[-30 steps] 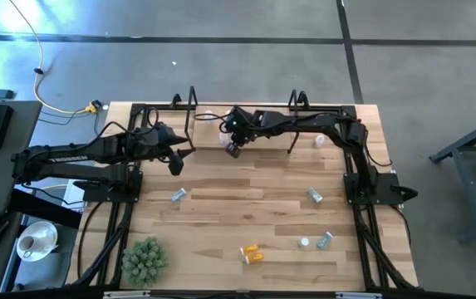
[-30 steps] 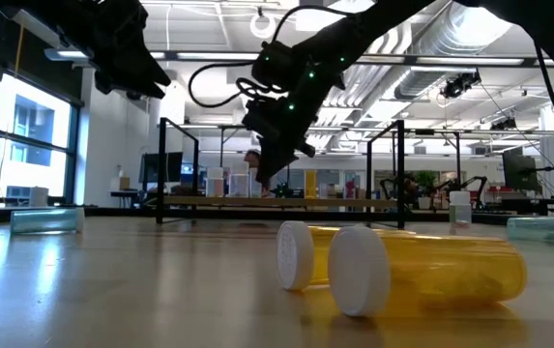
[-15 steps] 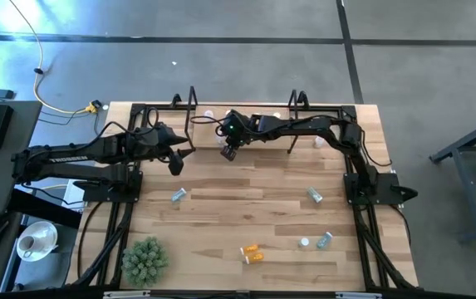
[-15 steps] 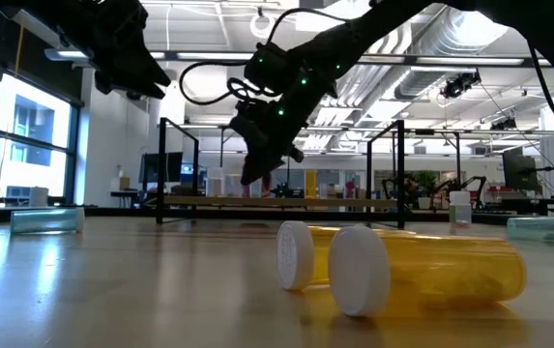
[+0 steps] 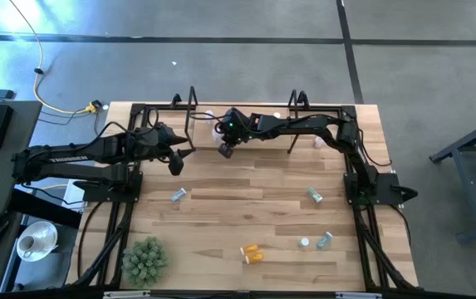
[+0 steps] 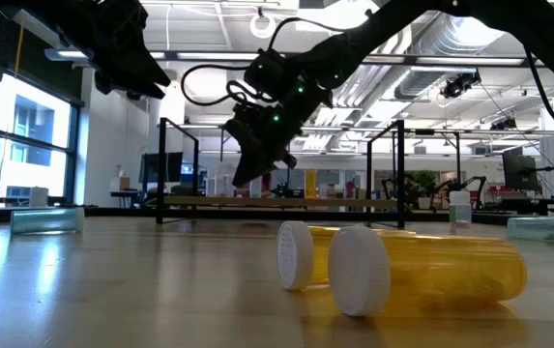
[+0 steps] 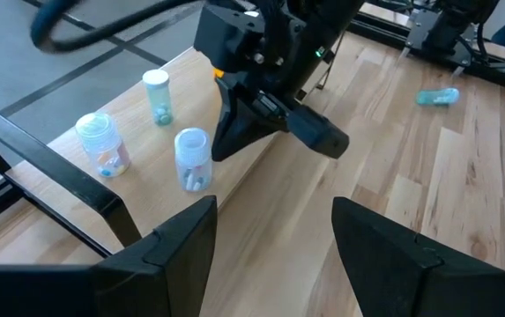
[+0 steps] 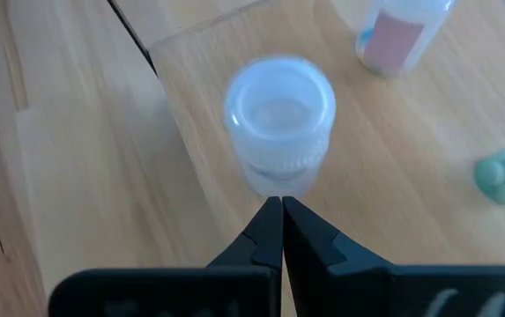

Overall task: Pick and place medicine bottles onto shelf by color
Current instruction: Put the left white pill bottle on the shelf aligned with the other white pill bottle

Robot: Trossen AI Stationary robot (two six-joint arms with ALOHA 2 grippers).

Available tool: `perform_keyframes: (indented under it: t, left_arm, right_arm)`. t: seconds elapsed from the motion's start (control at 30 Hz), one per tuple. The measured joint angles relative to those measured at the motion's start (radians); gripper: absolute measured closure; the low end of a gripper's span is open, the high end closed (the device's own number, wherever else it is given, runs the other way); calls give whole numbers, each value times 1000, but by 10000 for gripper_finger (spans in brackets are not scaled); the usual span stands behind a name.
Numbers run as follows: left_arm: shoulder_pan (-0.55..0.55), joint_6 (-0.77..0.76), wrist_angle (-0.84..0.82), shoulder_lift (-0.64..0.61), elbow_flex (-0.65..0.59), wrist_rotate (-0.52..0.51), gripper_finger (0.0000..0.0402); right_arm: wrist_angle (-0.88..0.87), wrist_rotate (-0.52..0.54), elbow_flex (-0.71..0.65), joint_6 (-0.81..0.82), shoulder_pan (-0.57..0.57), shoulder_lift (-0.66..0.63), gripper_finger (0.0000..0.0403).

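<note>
Two arms | right pincer (image 8: 282,204) pinched shut, empty, angled down over shelf (image 7: 261,167) | left pincer (image 7: 274,231) wide, hovering beside.

The right arm reaches from the table's right edge across its far side, its right gripper (image 5: 226,150) pinched closed and pointing down, while the left arm waits near the far left corner, left gripper (image 5: 175,166) spread apart
</note>
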Motion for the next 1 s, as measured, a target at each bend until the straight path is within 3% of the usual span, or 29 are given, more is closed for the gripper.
perform_keyframes:
  t: [0.37,0.77,1.0]
  left_arm:
    - [0,0,-1,0,0,0,188]
    - [0,0,-2,0,0,0,188]
    - [0,0,-2,0,0,0,188]
  right_arm:
    - [91,3,0,0,0,0,402]
    - [-14,-30,0,25,1,0,402]
    - [-191,-27,129,-4,2,-2,402]
